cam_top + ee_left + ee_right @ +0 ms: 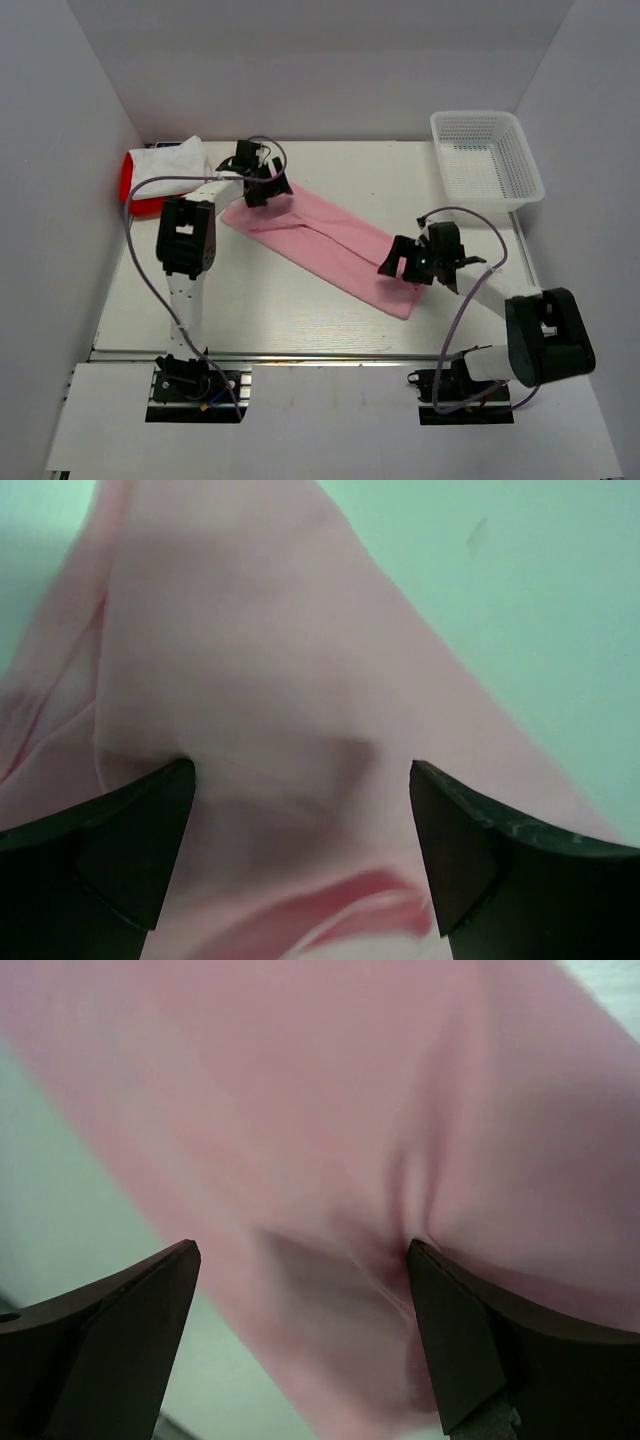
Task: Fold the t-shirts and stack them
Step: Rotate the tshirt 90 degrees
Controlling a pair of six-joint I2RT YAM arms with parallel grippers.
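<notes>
The light pink t-shirt [325, 240] lies folded into a long band running diagonally across the table. My left gripper [268, 190] is open over its far left end, fingers [130, 840] astride the cloth [250, 680]. My right gripper [405, 265] is open over its near right end, with pink cloth [330, 1140] between its fingers [470, 1340]. The white t-shirt [170, 160] lies on top of the red t-shirt [135, 185] at the far left.
A white mesh basket [487, 158] stands at the far right corner. White walls enclose the table on the left, back and right. The table's front edge [300, 355] runs just ahead of the arm bases.
</notes>
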